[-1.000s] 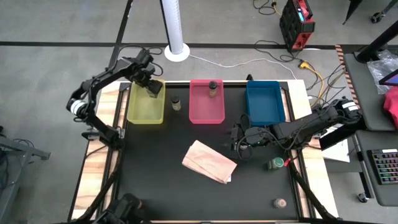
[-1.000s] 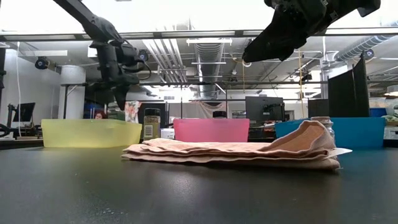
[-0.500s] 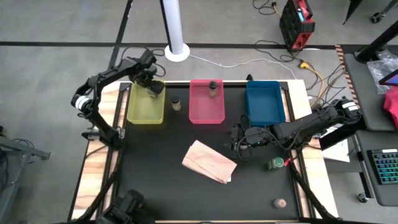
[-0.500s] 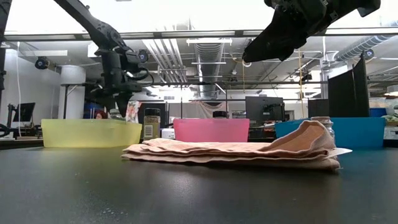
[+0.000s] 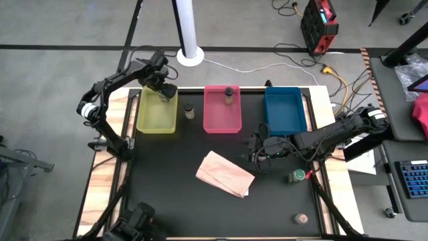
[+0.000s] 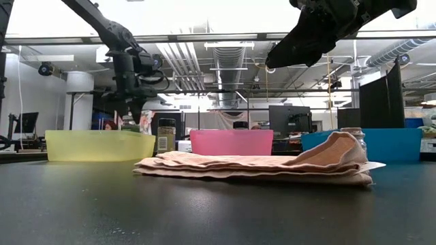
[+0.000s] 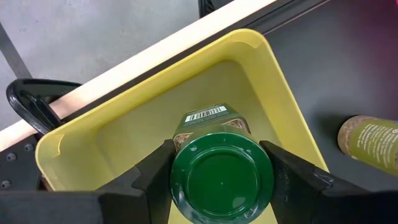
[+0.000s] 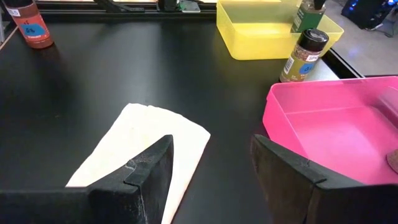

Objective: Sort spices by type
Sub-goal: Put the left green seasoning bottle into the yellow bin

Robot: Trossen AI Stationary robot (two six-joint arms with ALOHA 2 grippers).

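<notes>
My left gripper (image 5: 166,92) is over the far right corner of the yellow tray (image 5: 155,114), shut on a green-capped spice jar (image 7: 222,173). My right gripper (image 5: 257,150) hangs open above the table, right of the folded pink-tan cloth, touching nothing. A dark-capped jar (image 5: 189,111) stands on the table between the yellow tray and the pink tray (image 5: 222,117). Another jar (image 5: 229,94) is at the pink tray's far end. A green-capped jar (image 5: 296,176) and a brown one (image 5: 301,218) sit near the table's right side. My left gripper pinches the jar just under its green cap (image 7: 186,186), one finger (image 7: 152,174) on each side. The fingers come from above, pointing down. The jar stays upright with its lower end (image 7: 208,118) inside the yellow tray; whether it rests on the tray floor I cannot tell.
The blue tray (image 5: 284,110) sits at the far right, just beyond my right gripper. A red-brown jar (image 8: 29,25) shows far off in the right wrist view. Open black table lies near the left and near edges.
My left gripper, still shut on the jar, has shifted slightly toward the table's far edge over the yellow tray's far right corner.
</notes>
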